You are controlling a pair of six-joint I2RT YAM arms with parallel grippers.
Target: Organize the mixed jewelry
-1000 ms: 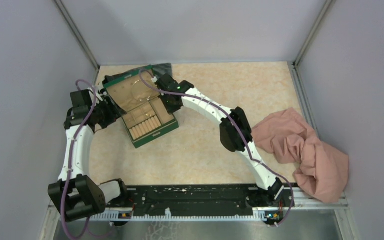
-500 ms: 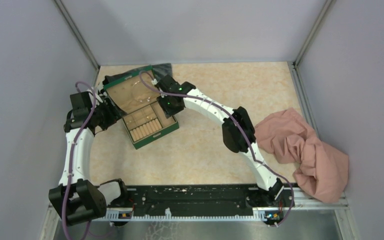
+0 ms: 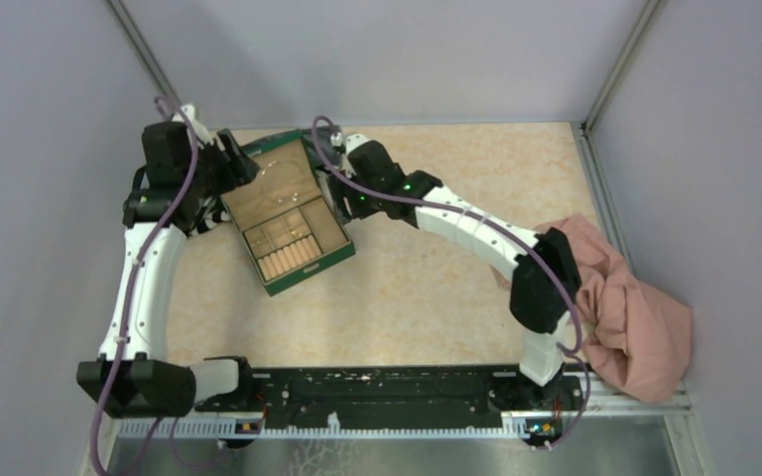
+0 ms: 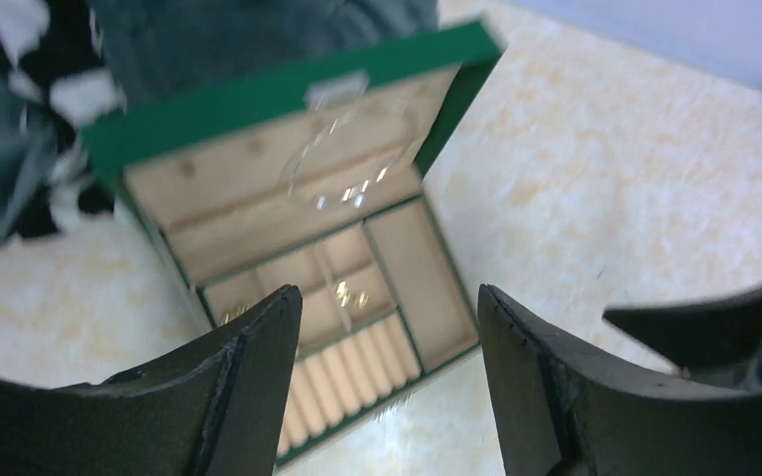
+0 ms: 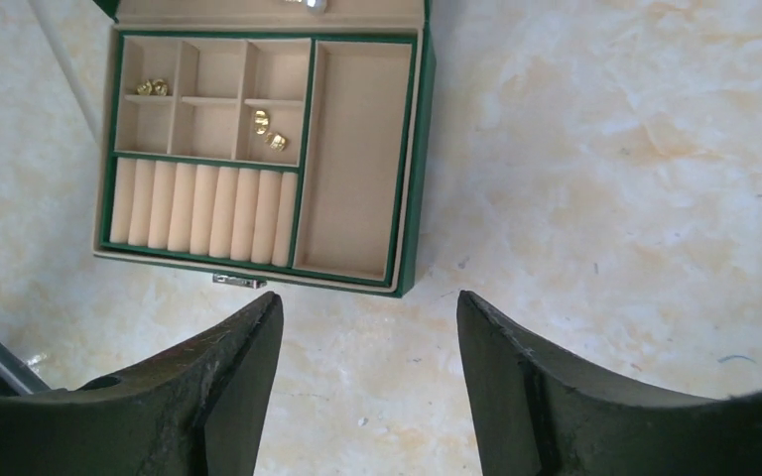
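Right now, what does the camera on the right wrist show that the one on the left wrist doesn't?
Only the right wrist view: the small metal latch on the green box's near edge. Only the left wrist view: the thin wire hoop against the open lid, and dark cloth behind the box. Both: the box's tan compartments, gold pieces in them (blurred on the left), the ring rolls, the speckled table, and each camera's own open jaws.

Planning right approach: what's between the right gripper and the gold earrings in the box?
Right wrist view: bare table, then the green box's front wall and ring-roll row before the gold earrings.
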